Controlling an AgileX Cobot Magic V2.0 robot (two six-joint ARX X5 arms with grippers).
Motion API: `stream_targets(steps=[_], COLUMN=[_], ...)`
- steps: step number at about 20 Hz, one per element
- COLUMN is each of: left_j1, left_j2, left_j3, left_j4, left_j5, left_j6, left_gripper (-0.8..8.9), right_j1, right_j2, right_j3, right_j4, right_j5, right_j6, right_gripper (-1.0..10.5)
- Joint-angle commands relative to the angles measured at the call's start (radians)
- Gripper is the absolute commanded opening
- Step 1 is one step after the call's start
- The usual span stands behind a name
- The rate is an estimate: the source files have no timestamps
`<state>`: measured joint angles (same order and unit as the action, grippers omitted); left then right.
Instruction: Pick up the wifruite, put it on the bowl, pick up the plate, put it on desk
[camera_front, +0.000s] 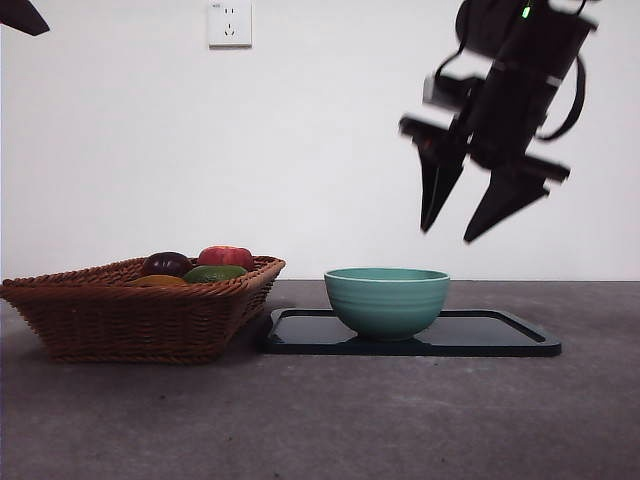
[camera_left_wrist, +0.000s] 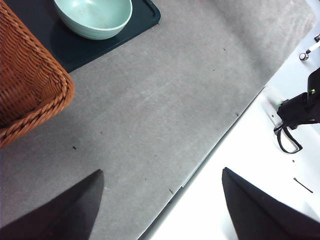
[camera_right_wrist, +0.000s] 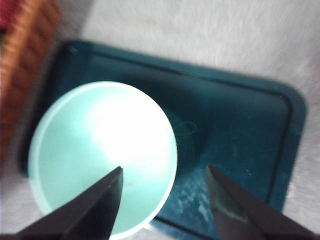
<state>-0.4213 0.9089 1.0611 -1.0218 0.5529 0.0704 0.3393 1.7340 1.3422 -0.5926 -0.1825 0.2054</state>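
Note:
The mint-green bowl (camera_front: 386, 300) (camera_left_wrist: 92, 17) (camera_right_wrist: 100, 155) stands empty on the plate, a flat black rectangular tray (camera_front: 500, 335) (camera_right_wrist: 240, 130), which lies on the grey desk (camera_front: 350, 420). Several fruits lie in the wicker basket (camera_front: 130, 310): a red one (camera_front: 226, 256), a dark one (camera_front: 166, 263), a green one (camera_front: 214, 273) and an orange one (camera_front: 158, 281). I cannot tell which is the wifruite. My right gripper (camera_front: 449, 235) (camera_right_wrist: 164, 168) hangs open, just above the bowl's right rim and the tray. My left gripper (camera_left_wrist: 162, 170) is open and empty, high near the desk's edge.
The basket (camera_left_wrist: 25, 85) stands just left of the tray (camera_left_wrist: 75, 47), almost touching it. A white wall with a socket (camera_front: 229, 23) rises behind the desk. The left arm shows as a black tip (camera_front: 20, 15) in the front view's top left corner.

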Motion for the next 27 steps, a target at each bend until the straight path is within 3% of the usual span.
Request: stream_targets(steps=[1,8,9,12,16,21,27], left_j1=[-0.005,-0.005,-0.005,-0.005,-0.005,-0.005,-0.005], left_j2=[0.006,0.006,0.006,0.006,0.006,0.006,0.006], left_j3=[0.011,0.011,0.011,0.011,0.011,0.011,0.011], left_j4=[0.005,0.005,0.004,0.005,0.005,0.005,0.005], left_j5=[0.005,0.005,0.005,0.005,0.005,0.005,0.005], left_j6=[0.019,0.019,0.019,0.019,0.019,0.020,0.023], left_gripper=[3.75,3.75,3.75,3.75,3.75,3.75,3.75], right_j1=[0.007,0.016,0.017,0.016,0.015,0.017,0.043], right_j2=[0.060,0.154,0.156,0.158,0.145,-0.024,-0.333], right_j3=[0.021,0.021,0.021,0.021,0.021,0.022,0.021], right_j4=[0.023,0.061,0.066,0.095,0.100,0.080,-0.160], right_j5=[-0.001,0.000,0.001,0.001,0.008,0.026,0.026], right_j6=[-0.012,-0.012,-0.012,-0.011,-0.011,-0.012,-0.046], right_gripper=[2.7,2.6,2.4,0.0,0.1,0.1,0.1])
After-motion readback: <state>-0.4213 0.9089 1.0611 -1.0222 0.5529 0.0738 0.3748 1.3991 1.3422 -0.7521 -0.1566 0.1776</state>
